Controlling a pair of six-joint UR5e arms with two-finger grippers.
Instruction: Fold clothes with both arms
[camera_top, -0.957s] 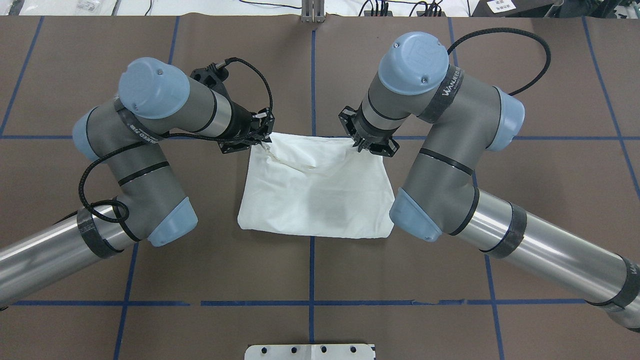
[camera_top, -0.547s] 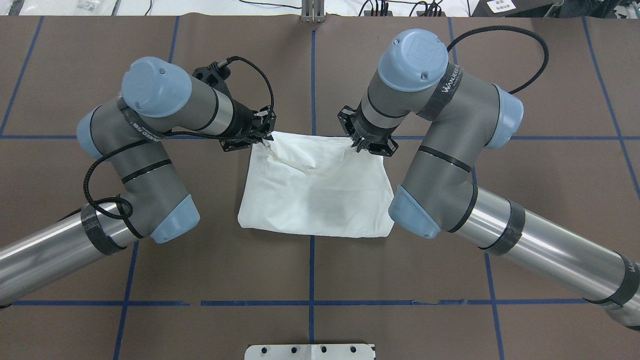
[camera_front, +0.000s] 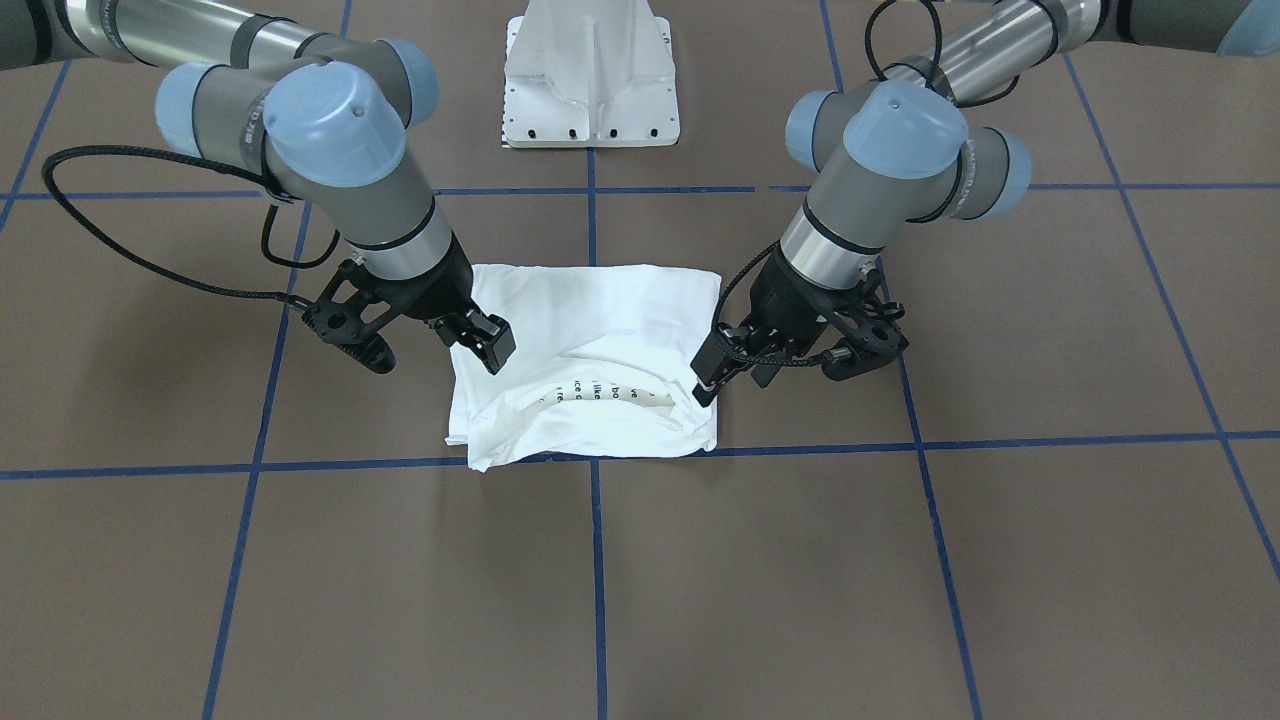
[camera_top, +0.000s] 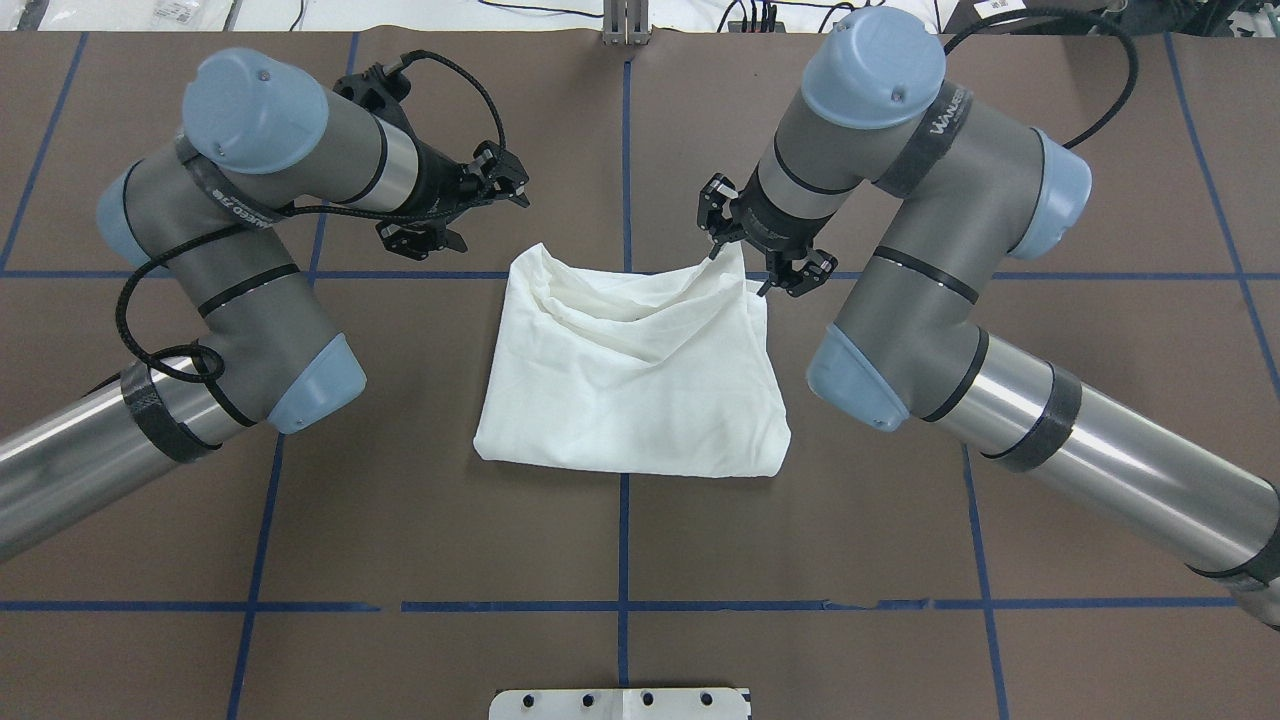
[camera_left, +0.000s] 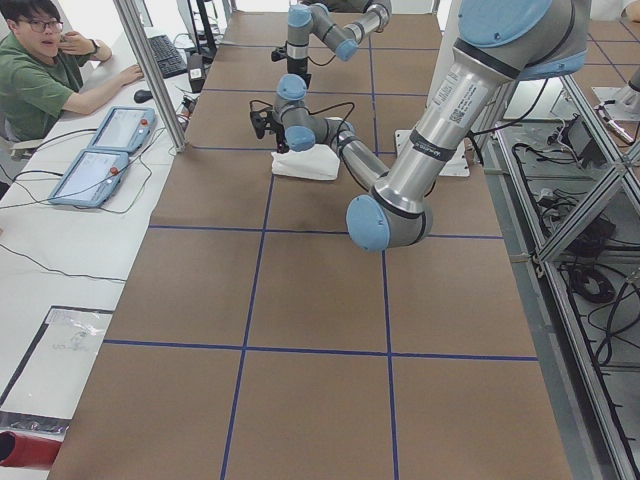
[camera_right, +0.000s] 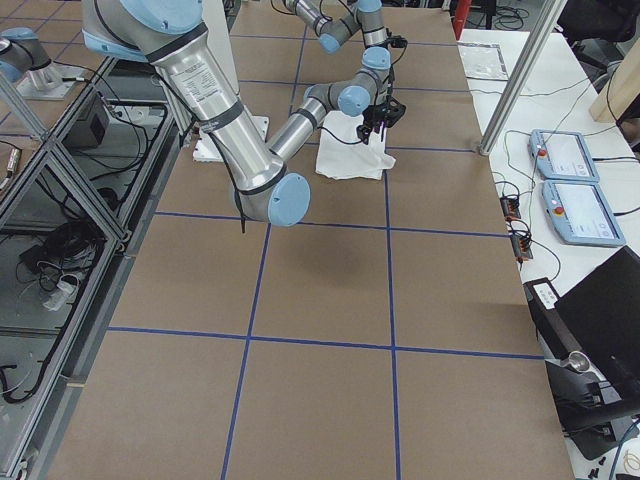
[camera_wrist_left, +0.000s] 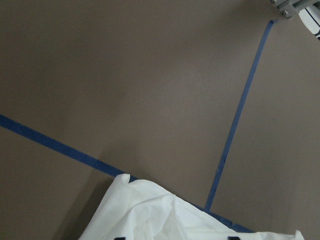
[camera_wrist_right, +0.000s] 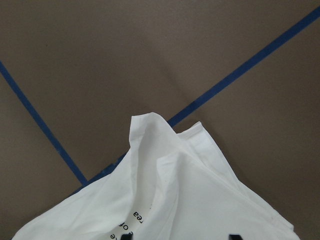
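Overhead exterior shows the left gripper (camera_top: 490, 220) with jaws spread, holding nothing, just off the shirt's far-left corner. The shirt (camera_top: 630, 390) lies mid-table (camera_top: 620, 540) as a rough rectangle. Its near edge is flat, and its far edge is rumpled and sags between its corners. In the front view, printed text (camera_front: 598, 390) peeks out under that loose edge. The right gripper (camera_top: 741, 268) is spread too, at the far-right corner; I cannot tell whether a finger touches it. I judge this as the close of one fold, with neither gripper pinching. Next, I'd set both grippers for the next fold.
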